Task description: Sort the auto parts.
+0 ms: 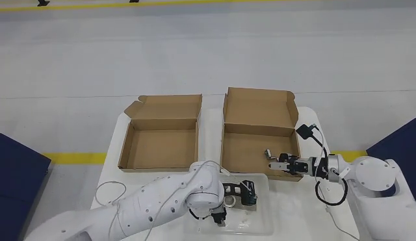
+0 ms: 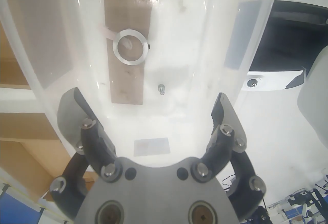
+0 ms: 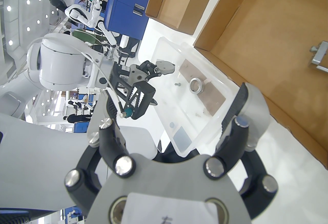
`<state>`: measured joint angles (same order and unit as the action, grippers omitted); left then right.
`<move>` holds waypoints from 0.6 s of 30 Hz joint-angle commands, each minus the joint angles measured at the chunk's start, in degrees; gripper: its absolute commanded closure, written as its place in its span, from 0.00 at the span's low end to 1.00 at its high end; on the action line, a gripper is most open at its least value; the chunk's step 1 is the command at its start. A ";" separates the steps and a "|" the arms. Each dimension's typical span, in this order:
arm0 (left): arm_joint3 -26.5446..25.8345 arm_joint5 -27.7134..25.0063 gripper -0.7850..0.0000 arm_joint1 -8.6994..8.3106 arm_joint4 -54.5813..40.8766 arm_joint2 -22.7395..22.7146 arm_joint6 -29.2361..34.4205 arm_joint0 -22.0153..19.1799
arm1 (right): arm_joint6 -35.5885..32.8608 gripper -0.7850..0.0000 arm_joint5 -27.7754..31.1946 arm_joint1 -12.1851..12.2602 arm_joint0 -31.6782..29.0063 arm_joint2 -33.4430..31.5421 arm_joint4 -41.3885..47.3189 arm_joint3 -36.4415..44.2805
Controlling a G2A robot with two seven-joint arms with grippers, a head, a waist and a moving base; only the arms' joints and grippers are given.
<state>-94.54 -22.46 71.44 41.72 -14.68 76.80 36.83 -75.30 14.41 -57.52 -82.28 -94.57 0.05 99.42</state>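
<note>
White table (image 1: 296,208) held clear plastic tray (image 2: 176,38); left gripper (image 2: 148,95) hung spread over metal ring (image 2: 131,62) and small bolt (image 2: 161,88); right gripper (image 3: 175,89) spread, empty. Straddling one part squarely before closing seemed wisest.

- Left arm (image 1: 162,205): smooth white rounded shells, with a thin white cable (image 3: 77,46) looping beside it.
- Right arm (image 1: 372,176): white and round-jointed, with a black cable (image 1: 328,202) curling at the wrist.
- Left gripper (image 2: 148,99): grey metal plate, black links, silver screws, grey fingers with ribbed black pads, two brass-toned sockets.
- Right gripper (image 3: 174,99): same build, plus a white printed label (image 3: 166,209) on the plate.
</note>
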 commanded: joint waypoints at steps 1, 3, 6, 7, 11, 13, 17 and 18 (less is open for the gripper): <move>0.09 0.14 0.00 -0.01 0.00 -0.01 -0.42 0.24 | 0.00 0.00 0.00 0.00 0.00 0.00 0.00 0.00; 0.44 -0.44 0.00 -0.04 0.41 0.01 -2.30 1.05 | 0.00 0.00 0.00 0.00 0.00 0.00 0.00 0.00; 2.35 -1.52 0.00 0.16 0.49 -0.23 -4.33 1.54 | 0.00 0.00 0.00 0.00 0.00 0.00 0.00 0.00; 2.80 -1.58 0.00 0.32 0.45 -0.31 -5.08 1.66 | 0.00 0.00 0.00 0.00 0.00 0.00 0.00 0.00; 5.12 -2.30 0.21 1.10 0.75 -0.17 -6.81 1.78 | 0.00 0.00 0.00 0.00 0.00 0.00 0.00 0.00; 6.18 -2.17 0.22 1.55 0.82 -0.10 -7.28 1.77 | 0.00 0.00 0.00 0.00 0.00 0.00 0.00 0.00; 7.66 -1.62 0.37 2.35 1.80 0.01 -8.17 1.76 | 0.00 0.00 0.00 0.00 0.00 0.00 0.00 0.00; 8.07 -1.35 0.41 2.50 2.20 0.00 -8.56 1.85 | 0.00 0.00 0.00 0.00 0.00 0.00 0.00 0.00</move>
<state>-86.92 -24.10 73.75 43.45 -14.66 68.75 38.59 -75.30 14.41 -57.52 -82.28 -94.57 0.05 99.42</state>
